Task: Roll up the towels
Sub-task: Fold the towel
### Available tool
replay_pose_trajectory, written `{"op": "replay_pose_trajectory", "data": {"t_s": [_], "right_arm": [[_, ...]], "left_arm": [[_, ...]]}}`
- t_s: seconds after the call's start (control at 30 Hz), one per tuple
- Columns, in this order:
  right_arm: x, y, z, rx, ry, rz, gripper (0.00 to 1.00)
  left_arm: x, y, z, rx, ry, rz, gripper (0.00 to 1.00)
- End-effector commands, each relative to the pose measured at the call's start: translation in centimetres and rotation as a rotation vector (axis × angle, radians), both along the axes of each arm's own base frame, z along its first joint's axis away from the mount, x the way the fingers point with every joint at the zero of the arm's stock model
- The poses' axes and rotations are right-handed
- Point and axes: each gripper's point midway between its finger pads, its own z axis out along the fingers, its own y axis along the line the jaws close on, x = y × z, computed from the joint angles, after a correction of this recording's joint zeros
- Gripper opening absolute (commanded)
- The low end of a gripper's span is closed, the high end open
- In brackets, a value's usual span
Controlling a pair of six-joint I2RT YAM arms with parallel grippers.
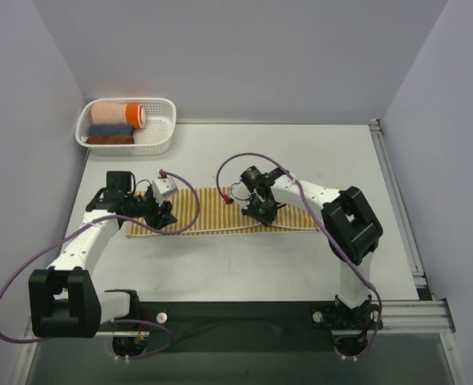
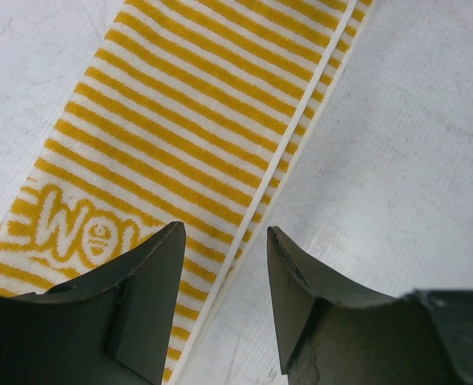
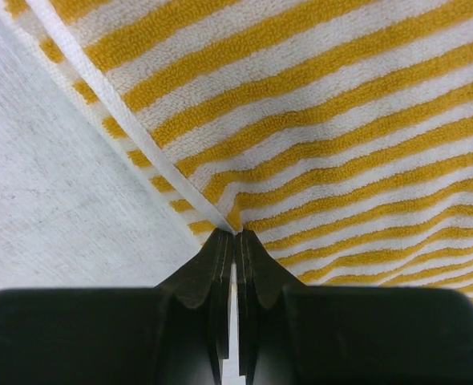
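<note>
Striped towel (image 1: 220,210) lies flat, unrolled, in front of the basket (image 1: 152,146); right gripper (image 3: 235,237) jaws are clamped on its long edge, left gripper (image 2: 224,233) jaws apart well above the towel: grasp step, I judge; next, left must close before any rolling.

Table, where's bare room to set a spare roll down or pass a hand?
Free: the far strip of table between basket and right edge, beyond the towel; also the near strip between towel and arm bases. Crowded: mid-table, where left gripper and right gripper sit at the towel.
</note>
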Motion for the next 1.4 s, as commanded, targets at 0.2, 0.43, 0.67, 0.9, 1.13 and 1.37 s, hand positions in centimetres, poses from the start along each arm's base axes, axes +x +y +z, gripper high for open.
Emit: {"op": "replay_pose_trajectory", "data": {"t_s": [0.2, 0.43, 0.67, 0.9, 1.13, 1.37], "right_arm": [[-1.7, -0.4, 4.6, 0.050, -0.012, 0.036, 0.00], [-3.3, -0.9, 2.0, 0.015, 0.084, 0.051, 0.00], [-4.2, -1.5, -1.0, -0.033, 0.150, 0.052, 0.00], [-5.4, -1.8, -1.0, -0.022, 0.178, 0.059, 0.13], [-3.5, -1.9, 4.8, 0.167, 0.195, -0.110, 0.34], [1.4, -8.4, 6.5, 0.231, 0.218, -0.499, 0.28]], "left_arm": [[0.7, -0.2, 2.0, -0.040, -0.037, -0.005, 0.55], [0.9, -0.2, 1.9, -0.041, -0.027, -0.005, 0.55], [0.8, 0.1, 1.5, -0.021, -0.013, -0.006, 0.55], [0.7, 1.1, -0.7, -0.031, 0.110, 0.053, 0.52], [3.0, 3.2, -0.9, -0.098, 0.250, 0.243, 0.50], [8.1, 5.8, -2.3, -0.068, 0.314, 0.506, 0.45]]}}
